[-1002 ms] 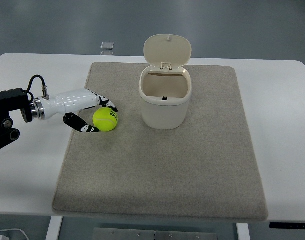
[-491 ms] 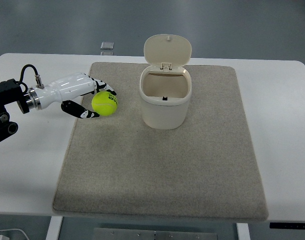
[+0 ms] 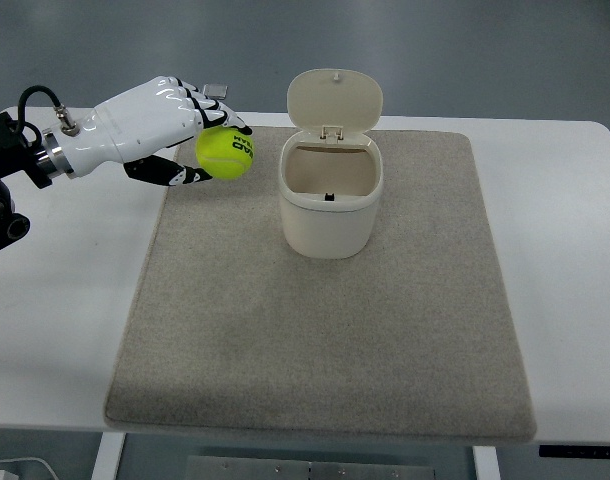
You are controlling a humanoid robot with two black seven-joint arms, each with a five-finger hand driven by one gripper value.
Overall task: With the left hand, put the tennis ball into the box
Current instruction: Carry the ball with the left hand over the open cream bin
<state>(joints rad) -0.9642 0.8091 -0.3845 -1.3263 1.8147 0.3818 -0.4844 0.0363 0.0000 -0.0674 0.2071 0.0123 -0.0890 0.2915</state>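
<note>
A rough grey mat (image 3: 315,340) is covering the smooth white table (image 3: 55,320), and on it a cream plastic box (image 3: 328,205) is standing with its rounded lid tipped back. The left hand (image 3: 160,125) is gripping the fuzzy yellow ball (image 3: 225,153) in curled fingers, raised just left of the box. This looks like the carrying step; next the ball needs bringing over the opening before the fingers loosen.

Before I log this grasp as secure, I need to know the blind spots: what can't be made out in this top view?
- Contact under the tennis ball: the left hand covers its far side, so finger placement there is hidden.
- The bottom of the box interior: its walls block most of it.
- The small object beyond the mat: too small, partly behind the fingers.
- The right arm: outside the frame.
</note>
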